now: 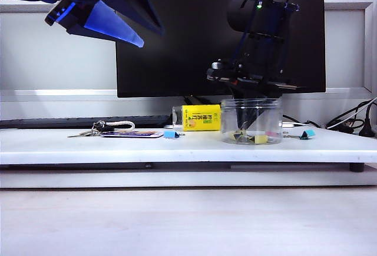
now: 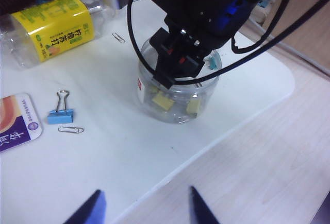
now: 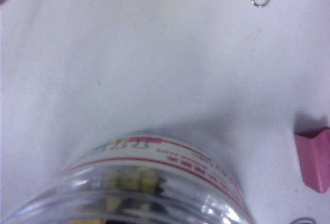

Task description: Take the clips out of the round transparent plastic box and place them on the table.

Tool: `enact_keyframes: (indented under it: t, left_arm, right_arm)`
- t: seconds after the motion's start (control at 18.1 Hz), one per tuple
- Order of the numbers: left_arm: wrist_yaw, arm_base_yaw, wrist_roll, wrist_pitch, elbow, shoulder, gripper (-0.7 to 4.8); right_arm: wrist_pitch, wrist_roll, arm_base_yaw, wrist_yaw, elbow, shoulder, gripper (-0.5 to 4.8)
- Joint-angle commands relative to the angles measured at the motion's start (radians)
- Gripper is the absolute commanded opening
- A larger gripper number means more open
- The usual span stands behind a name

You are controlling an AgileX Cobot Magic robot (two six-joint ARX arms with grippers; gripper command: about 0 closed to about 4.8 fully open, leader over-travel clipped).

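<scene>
The round transparent plastic box (image 1: 251,120) is standing upright on the table (image 1: 177,150), right of centre in the exterior view, just beside a clear bottle with a yellow label (image 1: 201,117). Several yellow clips (image 1: 254,139) are lying on its floor; the left wrist view is showing at least two (image 2: 164,101) through the wall.

The right gripper (image 1: 247,120) is reaching down into the box from above. Its jaws are hidden by the arm housing and the plastic; the narrow opening suggests they are clenching, but whether a clip is caught between them cannot be told. The right wrist view is showing only the box rim (image 3: 149,183) close up, with a pink clip (image 3: 313,157) on the table at the right edge.

The left gripper (image 2: 144,206) is hanging released, jaws part open, high at upper left of the exterior view and well apart from the box.

Risks, as judged from here:
- The box is unrestrained. If the jaws are pressing the wall or floor, lifting may be dragging or tipping it toward the bottle.
- A clip pinched only by a wire handle could be slipping free on withdrawal and falling back in.
- Two clips may be coming up together and scattering near the blue clip (image 2: 61,115) or the teal clip (image 1: 307,133), confusing the count.
</scene>
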Motion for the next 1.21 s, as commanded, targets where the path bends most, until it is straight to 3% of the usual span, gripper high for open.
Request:
enact_keyframes:
  t: [0.06,0.39,0.77,0.99,1.1,1.21]
  left_arm:
    - [0.001,0.0,0.001,0.013,0.006,-0.002,2.15]
    - [0.001,0.0,0.001,0.013,0.006,-0.002,2.15]
    - [0.001,0.0,0.005,0.013,0.006,-0.002,2.15]
    - [0.0,0.001,0.054,0.013,0.006,-0.002,2.15]
    - [0.0,0.001,0.078,0.012,0.006,-0.002,2.15]
    - [0.0,0.001,0.093,0.012,0.006,-0.002,2.15]
  right_arm:
    - [0.002,-0.003,0.0,0.005,0.001,0.003,-0.01]
    - [-0.042,-0.003,0.0,0.005,0.028,-0.001,-0.01]
    - [-0.23,-0.01,0.0,0.006,0.197,-0.001,-0.01]
    - [-0.304,-0.03,0.0,-0.002,0.231,-0.027,-0.01]
    - [-0.284,-0.029,0.001,-0.088,0.231,-0.06,-0.01]
    - [-0.232,-0.029,0.001,-0.252,0.231,-0.082,-0.01]
